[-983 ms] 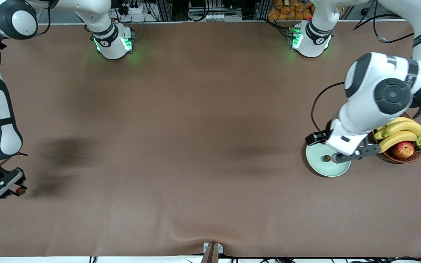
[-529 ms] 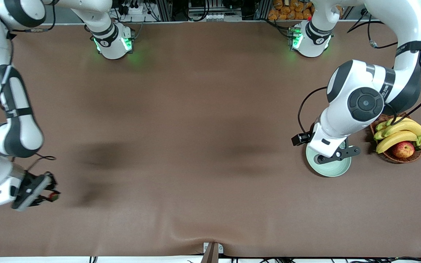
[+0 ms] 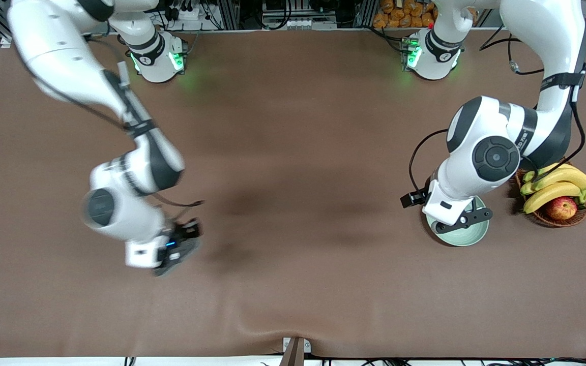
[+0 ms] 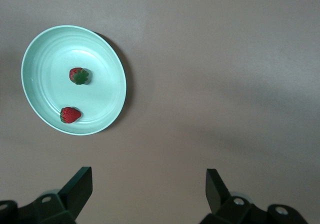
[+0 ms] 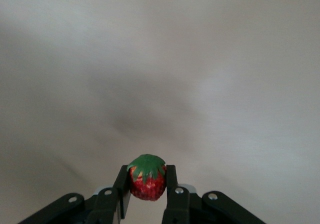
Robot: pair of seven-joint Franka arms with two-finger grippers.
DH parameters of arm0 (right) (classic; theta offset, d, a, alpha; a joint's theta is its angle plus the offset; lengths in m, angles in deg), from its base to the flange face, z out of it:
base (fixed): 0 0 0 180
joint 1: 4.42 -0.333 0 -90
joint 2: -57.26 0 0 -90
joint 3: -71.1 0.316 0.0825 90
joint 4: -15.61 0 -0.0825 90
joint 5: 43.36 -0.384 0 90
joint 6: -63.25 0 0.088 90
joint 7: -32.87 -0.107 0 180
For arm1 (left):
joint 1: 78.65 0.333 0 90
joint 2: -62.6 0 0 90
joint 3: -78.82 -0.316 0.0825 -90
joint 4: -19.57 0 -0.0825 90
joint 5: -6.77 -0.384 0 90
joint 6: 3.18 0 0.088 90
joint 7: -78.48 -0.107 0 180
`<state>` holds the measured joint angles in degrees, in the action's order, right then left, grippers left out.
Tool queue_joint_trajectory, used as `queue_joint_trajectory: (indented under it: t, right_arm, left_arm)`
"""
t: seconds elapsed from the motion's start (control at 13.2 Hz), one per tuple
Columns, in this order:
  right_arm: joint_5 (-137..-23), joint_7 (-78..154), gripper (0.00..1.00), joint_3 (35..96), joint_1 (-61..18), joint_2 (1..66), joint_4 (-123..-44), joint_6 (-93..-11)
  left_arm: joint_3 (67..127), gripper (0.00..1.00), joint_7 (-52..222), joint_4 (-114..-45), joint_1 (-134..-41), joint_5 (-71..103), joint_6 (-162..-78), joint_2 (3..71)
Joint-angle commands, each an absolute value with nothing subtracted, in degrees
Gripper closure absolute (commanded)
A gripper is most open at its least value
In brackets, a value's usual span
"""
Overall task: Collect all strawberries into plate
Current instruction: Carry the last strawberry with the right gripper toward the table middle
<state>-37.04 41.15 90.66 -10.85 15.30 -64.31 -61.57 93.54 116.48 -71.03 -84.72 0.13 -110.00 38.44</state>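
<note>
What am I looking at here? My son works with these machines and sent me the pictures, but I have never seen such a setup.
Two white robot arms stand at a brown table, each ending in a two-finger gripper. One picture looks down from a high camera facing them; the other two come from cameras on the arms' wrists. The right gripper is shut on a small strawberry, in the air over bare table. The left gripper is open and empty above the pale green plate, where two strawberries lie. Beside the plate, at the left arm's end, a wicker basket holds bananas and an apple.
</note>
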Motion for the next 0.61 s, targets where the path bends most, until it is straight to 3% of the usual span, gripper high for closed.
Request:
queue_joint_trajectory:
  t: [0.0, 0.3, 0.53]
  right_arm:
    - [-35.54, 24.67, 1.00, 89.82, -17.23, 15.43, -65.60, -61.91]
    - [-36.16, 7.86, 1.00, 89.91, -24.53, 11.74, -65.07, -64.09]
    - [-35.89, -2.16, 1.00, 89.82, -30.07, 6.83, -64.37, -71.90]
  left_arm:
    - [93.59, 0.00, 117.51, -72.53, -84.80, -0.17, -111.81, 38.70]
    - [93.59, 0.00, 117.68, -76.22, -84.80, -0.17, -114.62, 38.52]
    - [93.59, 0.00, 119.34, -79.38, -85.15, -0.17, -117.69, 38.35]
